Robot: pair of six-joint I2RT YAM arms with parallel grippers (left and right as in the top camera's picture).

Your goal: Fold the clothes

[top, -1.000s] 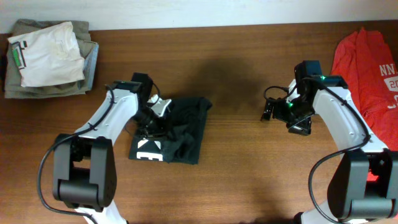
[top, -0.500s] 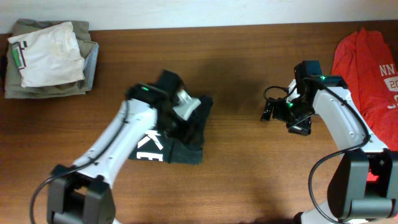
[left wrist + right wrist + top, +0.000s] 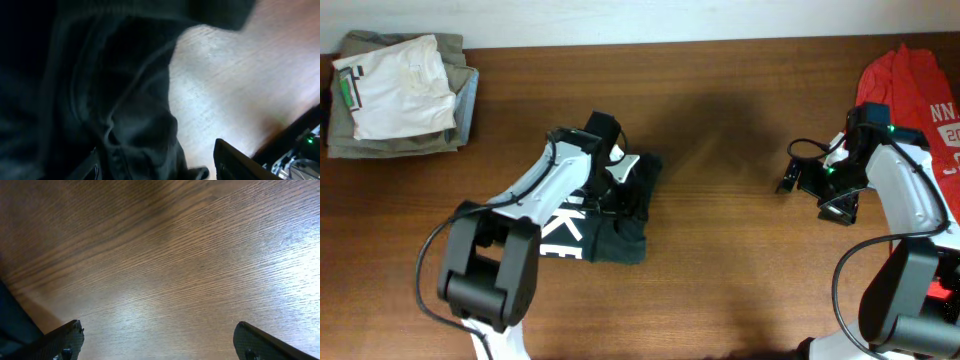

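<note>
Left pincer (image 3: 160,167) spread wide over shirt (image 3: 620,235), gripping nothing; we'd smooth the fold flat. Right pincer (image 3: 160,347) spread, empty.

black T-shirt (image 3: 623,238) with white lettering, red garment (image 3: 902,82), brown wood-grain table (image 3: 740,270), white-and-khaki pile (image 3: 395,90)

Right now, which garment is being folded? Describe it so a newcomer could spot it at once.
On the brown wooden table, look left of centre, between the pile of white and khaki clothes in the far-left corner and the red T-shirt at the right edge. There lies a crumpled black T-shirt; it alone is black, with big white block letters showing.
</note>
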